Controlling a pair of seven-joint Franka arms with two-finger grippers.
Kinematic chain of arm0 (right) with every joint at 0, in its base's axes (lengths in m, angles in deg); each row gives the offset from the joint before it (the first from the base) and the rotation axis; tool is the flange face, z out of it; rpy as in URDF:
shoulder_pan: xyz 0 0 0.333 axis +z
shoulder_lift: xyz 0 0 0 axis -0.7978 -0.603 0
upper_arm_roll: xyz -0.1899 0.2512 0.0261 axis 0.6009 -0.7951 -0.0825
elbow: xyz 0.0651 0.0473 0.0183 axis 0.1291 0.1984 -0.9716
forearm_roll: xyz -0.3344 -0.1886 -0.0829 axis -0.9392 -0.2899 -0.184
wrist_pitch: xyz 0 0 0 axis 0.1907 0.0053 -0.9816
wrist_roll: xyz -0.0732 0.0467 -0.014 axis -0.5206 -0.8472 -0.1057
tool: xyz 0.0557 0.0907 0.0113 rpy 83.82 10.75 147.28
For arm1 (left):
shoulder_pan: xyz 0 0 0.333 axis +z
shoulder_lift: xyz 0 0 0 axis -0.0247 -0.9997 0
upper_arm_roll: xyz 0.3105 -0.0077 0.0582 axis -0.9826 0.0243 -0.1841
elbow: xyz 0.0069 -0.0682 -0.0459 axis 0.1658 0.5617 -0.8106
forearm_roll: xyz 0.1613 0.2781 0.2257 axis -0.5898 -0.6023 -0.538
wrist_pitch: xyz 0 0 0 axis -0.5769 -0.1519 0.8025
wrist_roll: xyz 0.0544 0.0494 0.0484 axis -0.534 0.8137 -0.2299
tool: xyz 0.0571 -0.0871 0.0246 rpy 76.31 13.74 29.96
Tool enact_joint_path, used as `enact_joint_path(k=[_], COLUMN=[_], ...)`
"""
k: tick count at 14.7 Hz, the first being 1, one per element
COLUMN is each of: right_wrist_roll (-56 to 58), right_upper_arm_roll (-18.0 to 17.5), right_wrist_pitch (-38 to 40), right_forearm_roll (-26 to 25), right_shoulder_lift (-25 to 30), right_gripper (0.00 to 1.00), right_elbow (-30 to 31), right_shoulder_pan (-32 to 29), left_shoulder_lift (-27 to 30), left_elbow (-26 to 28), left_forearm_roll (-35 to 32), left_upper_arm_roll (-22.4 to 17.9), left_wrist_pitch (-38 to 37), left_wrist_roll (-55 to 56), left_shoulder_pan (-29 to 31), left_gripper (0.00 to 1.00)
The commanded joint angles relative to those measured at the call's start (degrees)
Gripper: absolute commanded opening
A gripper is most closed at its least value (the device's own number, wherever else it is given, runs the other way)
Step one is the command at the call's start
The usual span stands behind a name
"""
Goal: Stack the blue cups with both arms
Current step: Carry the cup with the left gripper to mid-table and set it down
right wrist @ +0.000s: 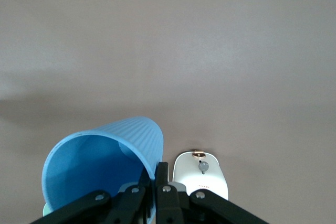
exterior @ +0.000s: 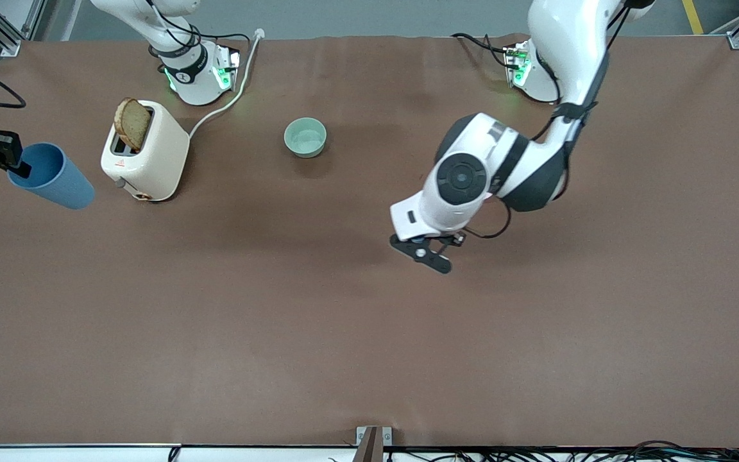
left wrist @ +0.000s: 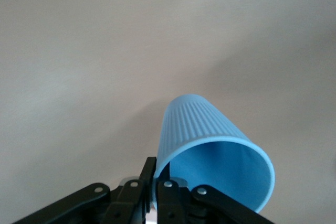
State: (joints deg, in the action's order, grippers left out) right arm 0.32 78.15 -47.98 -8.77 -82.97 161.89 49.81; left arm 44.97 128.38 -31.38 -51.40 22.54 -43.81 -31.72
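Aloft over the table [exterior: 344,333], each tool pinches one blue cup's rim: the left tool [left wrist: 155,190] mid-table with its blue cup [left wrist: 210,148], the right tool [exterior: 20,168] with a second blue cup [exterior: 52,174] beside the toaster [exterior: 145,154].

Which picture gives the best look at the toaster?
The front view: the whole toaster shows there, with a bread slice sticking up from its slot. The right wrist view catches only one end; the left wrist view shows none of it.

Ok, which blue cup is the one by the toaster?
The cup pinched by the right gripper, toaster close by. The other cup, in the left gripper, is over bare table.
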Motion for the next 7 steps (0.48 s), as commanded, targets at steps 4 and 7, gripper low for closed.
enact_joint_path(k=[4,7], right_wrist_roll=[-2.8,-2.5], right_upper_arm_roll=[0.0,0.0], right_wrist_pitch=[2.1,2.1], right_forearm_roll=[-1.5,-1.4], right_shoulder_lift=[-1.3,-1.3], right_gripper=[0.01,0.01], right_elbow=[-1.4,-1.4], right_shoulder_pan=[0.9,0.6], left_shoulder_lift=[-5.6,-6.6], left_elbow=[-2.4,-2.2], left_forearm_roll=[0.6,0.6], left_upper_arm_roll=[0.5,0.5], left_wrist_pitch=[6.9,7.3], left_wrist_roll=[0.0,1.3], left_shoulder_pan=[-3.2,-4.5], left_gripper=[0.0,0.0])
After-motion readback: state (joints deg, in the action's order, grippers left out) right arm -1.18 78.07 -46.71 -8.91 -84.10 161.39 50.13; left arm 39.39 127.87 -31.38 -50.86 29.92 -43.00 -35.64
